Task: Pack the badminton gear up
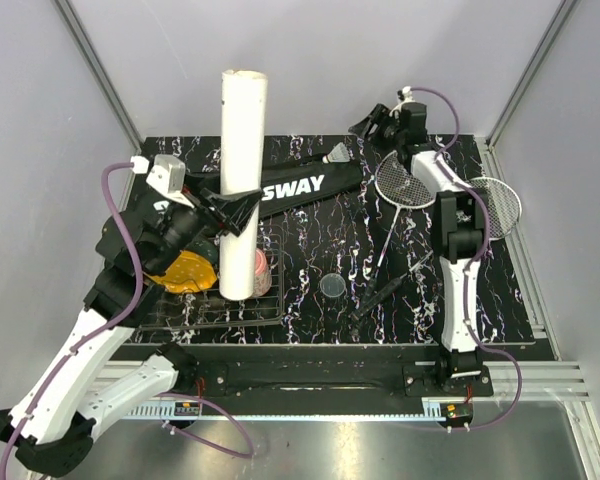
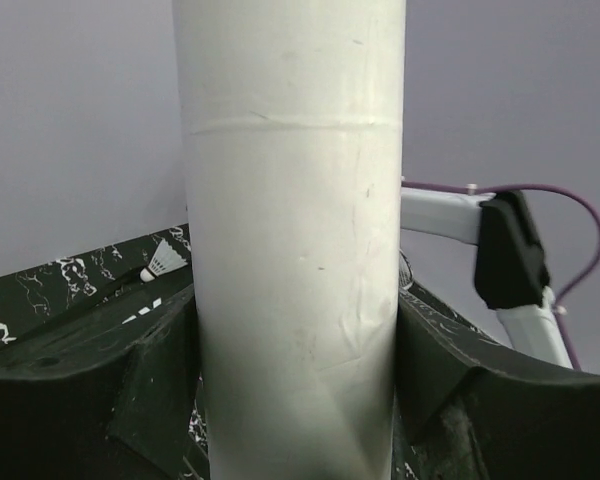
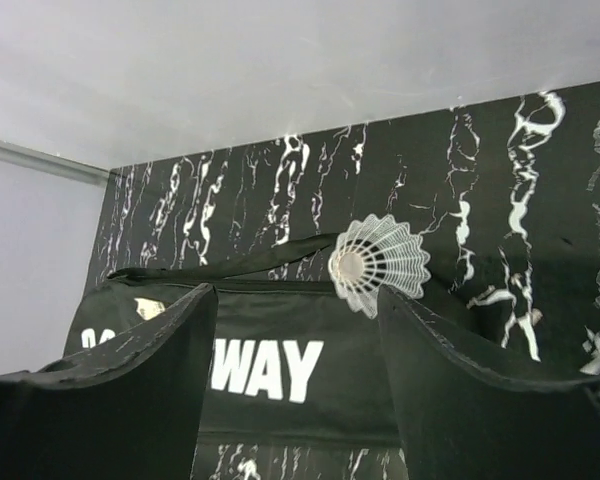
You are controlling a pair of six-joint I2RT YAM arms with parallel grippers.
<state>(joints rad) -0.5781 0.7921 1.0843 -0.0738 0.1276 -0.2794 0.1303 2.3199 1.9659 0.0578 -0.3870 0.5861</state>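
Note:
A tall white tube (image 1: 242,170) stands upright over the wire rack, and my left gripper (image 1: 236,208) is shut on its middle. In the left wrist view the tube (image 2: 295,200) fills the gap between both fingers (image 2: 150,390). The long black bag (image 1: 305,186) lies across the back of the table. One white shuttlecock (image 1: 338,152) rests at the bag's right end. My right gripper (image 1: 365,127) hovers open and empty just above the bag (image 3: 280,375) and the shuttlecock (image 3: 380,262). Two rackets (image 1: 404,181) (image 1: 498,205) lie at the right, partly under the right arm.
A wire rack (image 1: 220,312) at the front left holds a yellow-black object (image 1: 185,272) and a pink cup (image 1: 263,272) beside the tube's foot. A small round lid (image 1: 332,288) lies mid-table. Grey walls enclose the table.

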